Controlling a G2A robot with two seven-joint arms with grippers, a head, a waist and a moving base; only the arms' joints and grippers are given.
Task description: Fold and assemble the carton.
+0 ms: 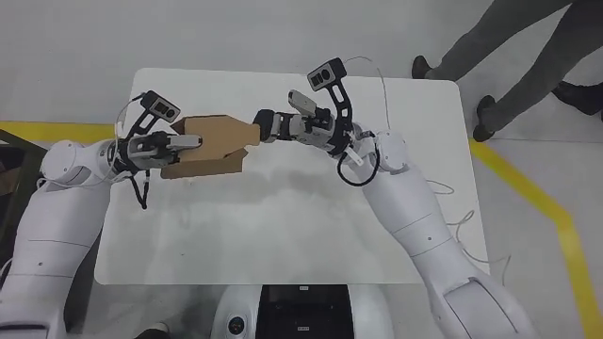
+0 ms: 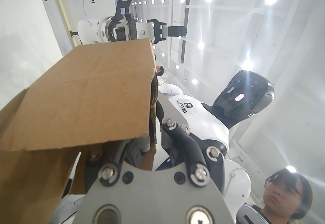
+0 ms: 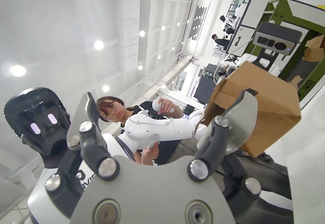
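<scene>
Fingers: the left gripper (image 1: pixel 179 144) has its fingers (image 2: pixel 181 137) pinched on one end of the brown cardboard carton (image 1: pixel 215 145); the right gripper (image 1: pixel 262 127) has its fingers (image 3: pixel 242 113) spread wide, with nothing between them
Carton: a plain brown box, not yet closed up, held by the left gripper over the far left part of the white table (image 1: pixel 283 235); I cannot tell how high it sits above the top
Right gripper: its tips are right at the other end of the carton, by a corner; I cannot tell if they touch it
Step in hand: I think the left side holds the box steady while the right side gets ready to push or pinch a flap
How to do it well: keep the left pinch tight so the box does not swing; bring the wide fingers in slowly and flat to the flap; push along the fold line so the card bends where it should
What could go wrong: thin card can crumple or tear, and one edge looks ragged near the left fingers; a hard push could pull the box out of the pinch
</scene>
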